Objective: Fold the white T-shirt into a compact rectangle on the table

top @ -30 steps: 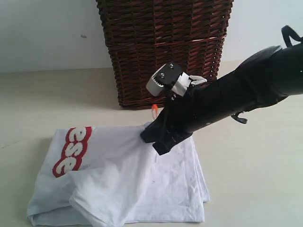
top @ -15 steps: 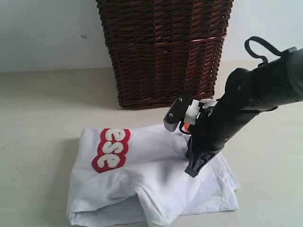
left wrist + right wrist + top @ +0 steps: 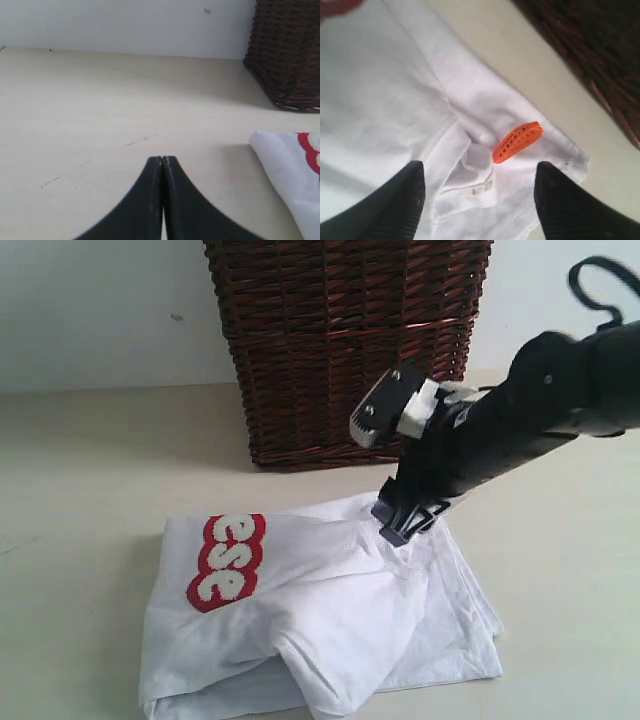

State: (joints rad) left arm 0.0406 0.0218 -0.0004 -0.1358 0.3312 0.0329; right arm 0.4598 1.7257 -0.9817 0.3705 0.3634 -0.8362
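Soft and light, the white T-shirt [image 3: 330, 620] lies rumpled on the counter [image 3: 80, 460] just nearer than the basket [image 3: 350, 340], probably best pinched at a seamed edge; right jaws gape empty over its orange tag [image 3: 517, 141], left jaws shut, empty.

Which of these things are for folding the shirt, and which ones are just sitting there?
For the job:
the white T-shirt with its orange tag
the table it lies on
the right jaws, open over the shirt
the left jaws, shut, off to the side over the table

Just sitting there:
the brown wicker basket behind the shirt
the pale wall
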